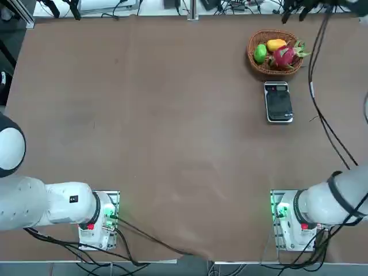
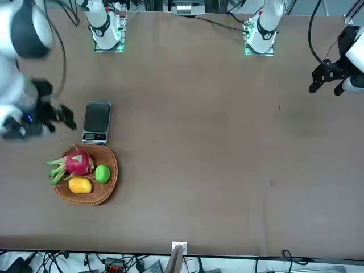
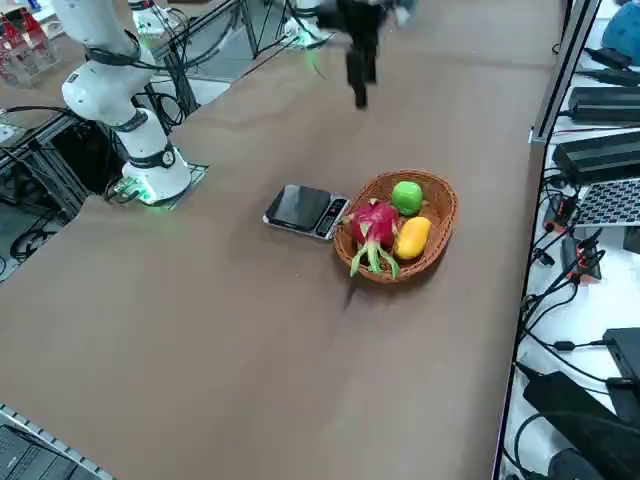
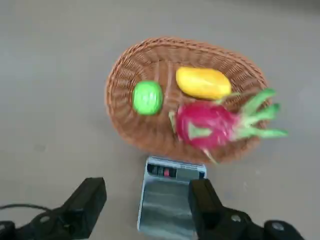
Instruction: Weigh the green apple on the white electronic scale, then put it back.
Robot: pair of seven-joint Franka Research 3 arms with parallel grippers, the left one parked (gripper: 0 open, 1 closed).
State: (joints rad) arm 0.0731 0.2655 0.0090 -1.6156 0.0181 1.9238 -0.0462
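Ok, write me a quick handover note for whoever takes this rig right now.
Right pincer: open, empty, in the air above the white electronic scale, short of the basket.
Green apple: in the basket beside the yellow fruit and the dragon fruit, untouched.
Scale: nothing on it, on the table right beside the basket.
Done: nothing yet.
Left: pick the apple, set it on the scale, then return it to the basket.

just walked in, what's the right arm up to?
The right arm's tool hangs open and empty above the white electronic scale, looking toward the wicker basket just beyond it. The green apple lies in that basket beside a yellow-orange fruit and a pink dragon fruit. Nothing is on the scale, so weighing hasn't begun.
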